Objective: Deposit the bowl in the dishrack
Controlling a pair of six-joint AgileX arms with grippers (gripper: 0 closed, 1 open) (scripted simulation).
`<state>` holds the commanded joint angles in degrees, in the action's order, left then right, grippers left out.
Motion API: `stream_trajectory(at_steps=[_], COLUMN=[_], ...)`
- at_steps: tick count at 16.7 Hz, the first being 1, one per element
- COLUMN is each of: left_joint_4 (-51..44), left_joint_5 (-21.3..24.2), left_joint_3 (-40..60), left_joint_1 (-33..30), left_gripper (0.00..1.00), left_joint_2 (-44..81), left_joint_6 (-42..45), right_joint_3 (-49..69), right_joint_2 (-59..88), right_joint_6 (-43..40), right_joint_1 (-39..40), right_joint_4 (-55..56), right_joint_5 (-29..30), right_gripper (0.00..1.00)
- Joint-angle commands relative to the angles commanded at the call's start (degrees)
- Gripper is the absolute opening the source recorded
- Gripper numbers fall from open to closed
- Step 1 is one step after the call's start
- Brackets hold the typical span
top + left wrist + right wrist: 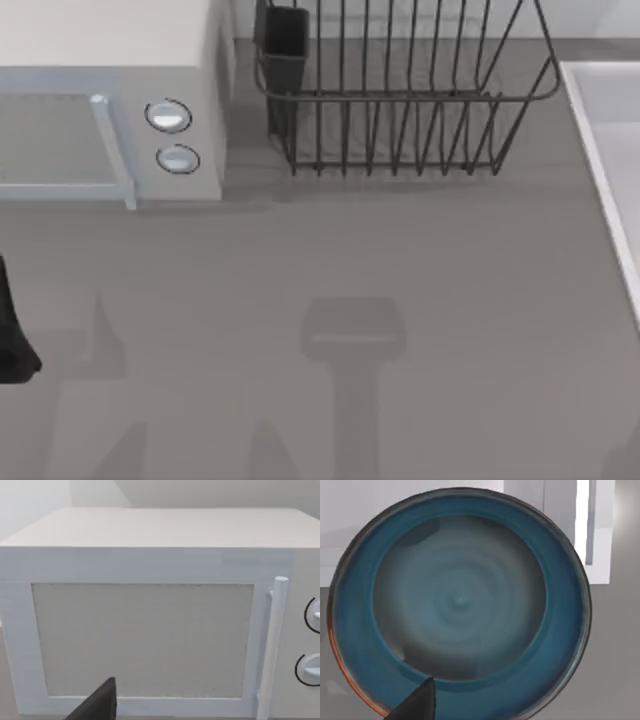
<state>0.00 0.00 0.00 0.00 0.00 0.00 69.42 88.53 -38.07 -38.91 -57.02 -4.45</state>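
The bowl (460, 605) looms close in the right wrist view, teal-blue inside with a thin reddish-brown rim, seen face-on. A dark part of my right gripper (417, 702) overlaps the bowl's rim. The dishrack (400, 97), dark wire with upright bars and flared sides, stands at the back of the table in the top view, with a black utensil cup (285, 35) at its left corner. My left arm (12, 330) sits at the table's left edge, and a dark part of its gripper (100, 705) faces the microwave door.
A white microwave (110, 60) with two round knobs (168, 116) stands at the back left, next to the rack. A white raised-edge surface (610, 130) runs along the right side. Grey tabletop (350, 250) lies in front of the rack, crossed by shadows.
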Motion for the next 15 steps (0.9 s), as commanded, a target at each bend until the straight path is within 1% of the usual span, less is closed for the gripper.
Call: stream_trajectory(at_steps=[3,6,12,15], left_joint_4=[0.0,0.0,0.0,0.0], left_joint_5=[0.0,0.0,0.0,0.0], left_joint_3=[0.0,0.0,0.0,0.0], left_joint_1=[0.0,0.0,0.0,0.0], left_gripper=[1.0,1.0,1.0,1.0], left_joint_2=[0.0,0.0,0.0,0.0], left_joint_6=[0.0,0.0,0.0,0.0], right_joint_3=[7.0,10.0,9.1,5.6], right_joint_2=[8.3,11.4,11.7,13.9], right_joint_6=[-3.6,-5.2,-4.9,-4.4], right_joint_1=[-3.7,-5.3,-5.0,-4.6], right_joint_4=[-5.0,-7.1,-6.0,-0.3], right_joint_5=[-0.4,-0.5,-0.5,-0.5], right_gripper=[1.0,1.0,1.0,1.0])
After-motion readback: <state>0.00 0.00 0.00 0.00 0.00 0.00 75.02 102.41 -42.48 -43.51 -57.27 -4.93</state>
